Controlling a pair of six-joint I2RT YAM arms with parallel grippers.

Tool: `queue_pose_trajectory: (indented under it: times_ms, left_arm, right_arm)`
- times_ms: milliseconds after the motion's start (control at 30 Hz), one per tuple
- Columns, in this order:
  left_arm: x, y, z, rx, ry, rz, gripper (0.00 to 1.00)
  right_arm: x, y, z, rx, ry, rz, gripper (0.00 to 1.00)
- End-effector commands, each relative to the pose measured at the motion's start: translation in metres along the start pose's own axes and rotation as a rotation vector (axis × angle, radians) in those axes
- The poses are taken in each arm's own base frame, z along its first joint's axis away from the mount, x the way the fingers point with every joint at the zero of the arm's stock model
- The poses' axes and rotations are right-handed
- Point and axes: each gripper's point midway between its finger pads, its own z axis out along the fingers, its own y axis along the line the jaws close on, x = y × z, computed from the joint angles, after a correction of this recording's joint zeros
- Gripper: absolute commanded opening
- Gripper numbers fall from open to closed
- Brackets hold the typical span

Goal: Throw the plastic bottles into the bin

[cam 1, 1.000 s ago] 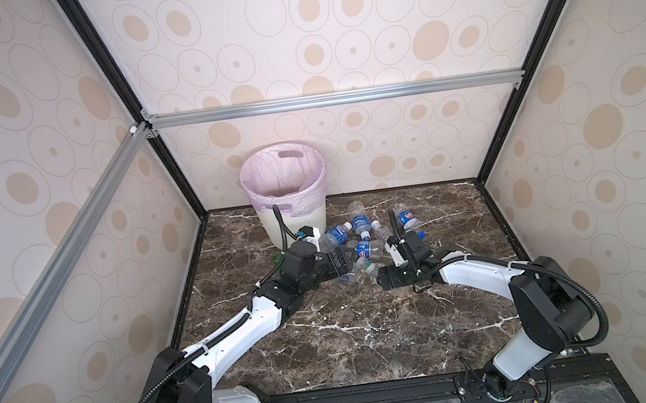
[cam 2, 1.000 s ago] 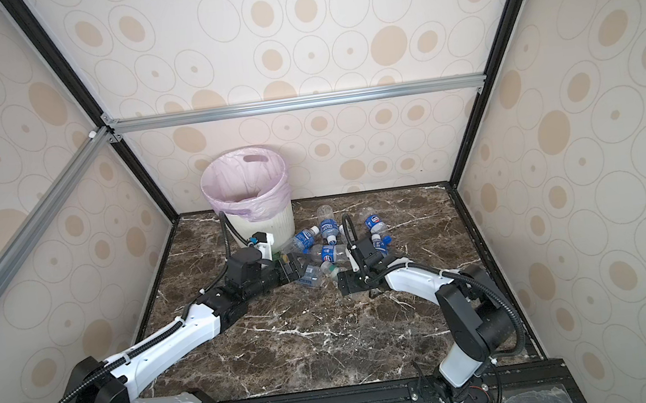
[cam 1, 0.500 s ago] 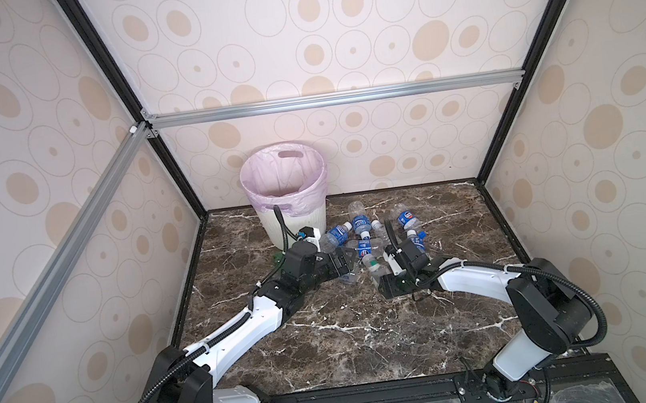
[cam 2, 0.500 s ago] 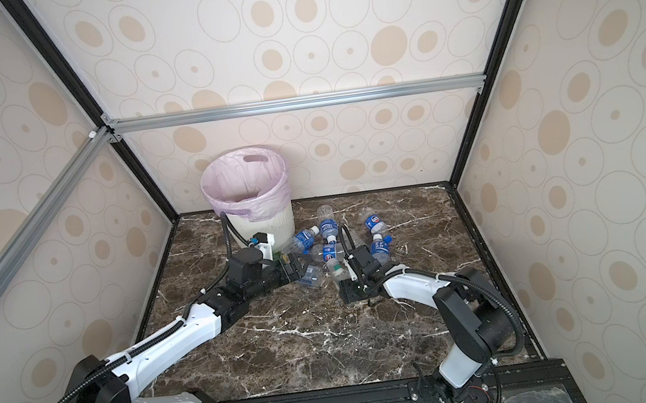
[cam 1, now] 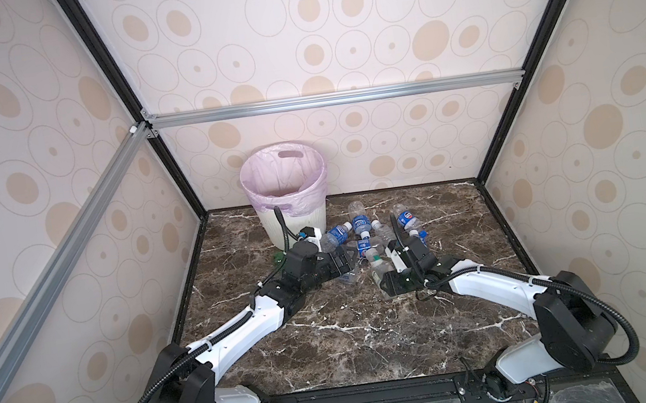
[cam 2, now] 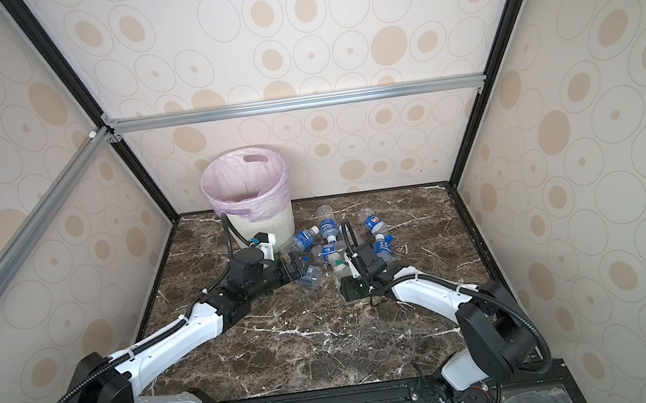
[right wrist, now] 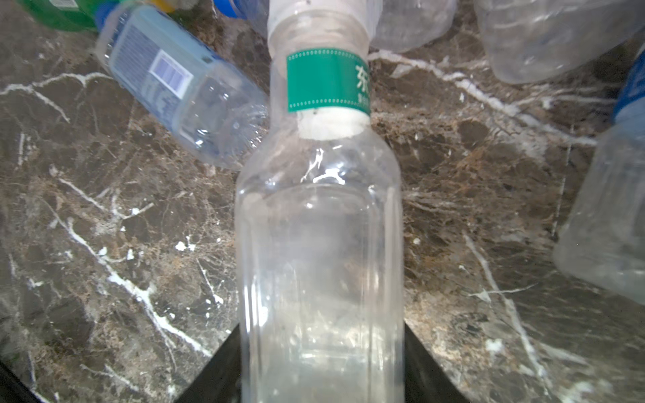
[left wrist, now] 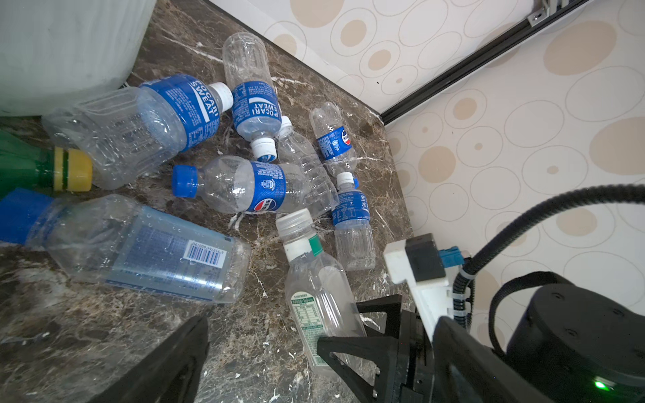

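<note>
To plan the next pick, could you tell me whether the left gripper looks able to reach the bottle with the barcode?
Probably yes: the left gripper is open near the barcode bottle, whose near side lies uncovered; the green-banded bottle is only at its base.

Left arm and right arm low, outstretched; left hand wide, right hand in a narrower grip.

High stereo pair, wrist cameras near bottles

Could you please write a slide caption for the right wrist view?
Right tool clasps a clear green-banded bottle above the marble table.
</note>
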Motion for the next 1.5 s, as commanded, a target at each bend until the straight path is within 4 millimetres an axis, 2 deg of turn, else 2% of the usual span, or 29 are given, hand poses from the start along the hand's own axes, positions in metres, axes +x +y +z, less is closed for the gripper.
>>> queue_pose_trajectory:
  times_ms: [0, 267, 567, 767, 1000, 1233, 1467]
  left_arm:
    - [0.002, -0.011, 0.003, 0.06, 0.002, -0.046, 0.99]
    - [0.003, -0.024, 0.012, 0.138, 0.018, -0.095, 0.99]
    - [0.005, -0.037, 0.022, 0.189, 0.034, -0.11, 0.96]
    - [-0.01, -0.047, 0.028, 0.181, 0.008, -0.082, 0.93]
    - [-0.022, -0.048, 0.034, 0.172, -0.029, -0.095, 0.83]
    - [-0.03, -0.056, 0.04, 0.204, -0.052, -0.112, 0.63]
    - [-0.038, -0.06, 0.041, 0.214, -0.076, -0.108, 0.58]
  right_arm:
    - [-0.02, 0.021, -0.022, -0.067, -0.056, -0.005, 0.51]
    - [-0.047, 0.044, -0.051, -0.147, -0.132, 0.0, 0.51]
    - [-0.056, 0.062, -0.066, -0.211, -0.167, -0.014, 0.49]
    - [-0.059, 0.075, -0.076, -0.254, -0.202, -0.049, 0.48]
    - [-0.06, 0.085, -0.086, -0.285, -0.223, -0.065, 0.47]
    - [-0.058, 0.093, -0.092, -0.324, -0.239, -0.086, 0.46]
    - [-0.057, 0.1, -0.098, -0.364, -0.257, -0.109, 0.46]
